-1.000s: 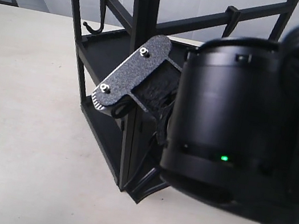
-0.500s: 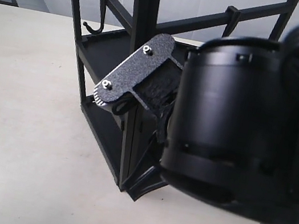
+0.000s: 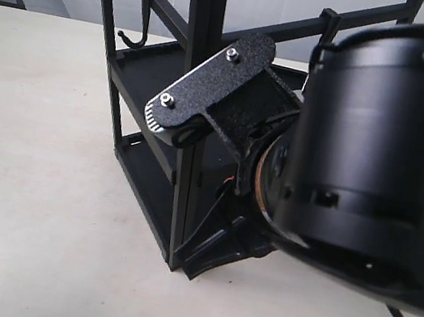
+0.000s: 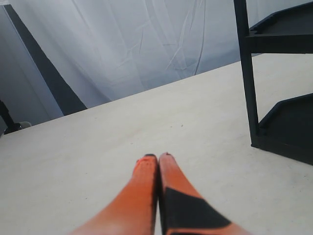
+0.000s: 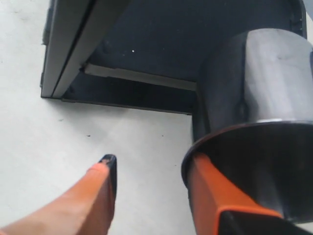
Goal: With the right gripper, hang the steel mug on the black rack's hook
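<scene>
The black rack [image 3: 201, 33] stands at the table's middle, with one hook [image 3: 133, 36] on its left bar and another [image 3: 328, 27] on the right bar. My right gripper [image 3: 170, 125] shows a speckled finger plate in front of the rack's centre post; the arm body hides the rest. In the right wrist view the right gripper [image 5: 151, 161] is open. One orange finger [image 5: 215, 196] reaches into the mouth of the steel mug [image 5: 254, 78], and the other finger [image 5: 98, 196] stands well apart over bare table. The mug hangs at the rack's right hook. My left gripper [image 4: 157, 156] is shut and empty.
The right arm's big black body [image 3: 385, 156] fills the right of the exterior view, close to the camera. Open table [image 3: 28, 175] lies left of the rack. In the left wrist view the rack's post [image 4: 247, 73] stands to one side, with a white curtain [image 4: 146, 44] behind.
The right gripper's speckled plate has risen and shifted right along the rack's post. The arm body has swung right and up, closer to the camera. The left arm is not seen earlier.
</scene>
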You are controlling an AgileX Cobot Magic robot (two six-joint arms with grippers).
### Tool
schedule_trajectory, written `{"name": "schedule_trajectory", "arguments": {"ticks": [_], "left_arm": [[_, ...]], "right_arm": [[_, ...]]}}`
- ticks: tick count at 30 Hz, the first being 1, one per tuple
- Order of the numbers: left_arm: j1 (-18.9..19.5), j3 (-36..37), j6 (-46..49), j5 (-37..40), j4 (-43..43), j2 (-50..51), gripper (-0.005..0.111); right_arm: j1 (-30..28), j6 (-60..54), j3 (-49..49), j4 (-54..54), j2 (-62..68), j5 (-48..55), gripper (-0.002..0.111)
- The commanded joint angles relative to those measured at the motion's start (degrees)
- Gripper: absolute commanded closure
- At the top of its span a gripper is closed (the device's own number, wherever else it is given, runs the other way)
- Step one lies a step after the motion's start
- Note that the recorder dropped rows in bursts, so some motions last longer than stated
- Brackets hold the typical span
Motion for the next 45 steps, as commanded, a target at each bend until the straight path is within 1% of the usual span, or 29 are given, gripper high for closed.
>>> {"name": "schedule_trajectory", "arguments": {"ticks": [1, 30, 45], "left_arm": [[-0.37, -0.02, -0.07, -0.38, -0.17, -0.31, 0.105], [-0.37, -0.02, -0.07, -0.37, -0.27, -0.31, 0.105], [-0.37, -0.02, -0.07, -0.37, -0.27, -0.31, 0.105]], "right_arm": [[0.21, 0.26, 0.27, -0.07, -0.54, -0.28, 0.064], [0.21, 0.62, 0.27, 1.60, -4.30, -0.28, 0.064], [0.21, 0.49, 0.27, 4.71, -5.11, -0.28, 0.064]]}}
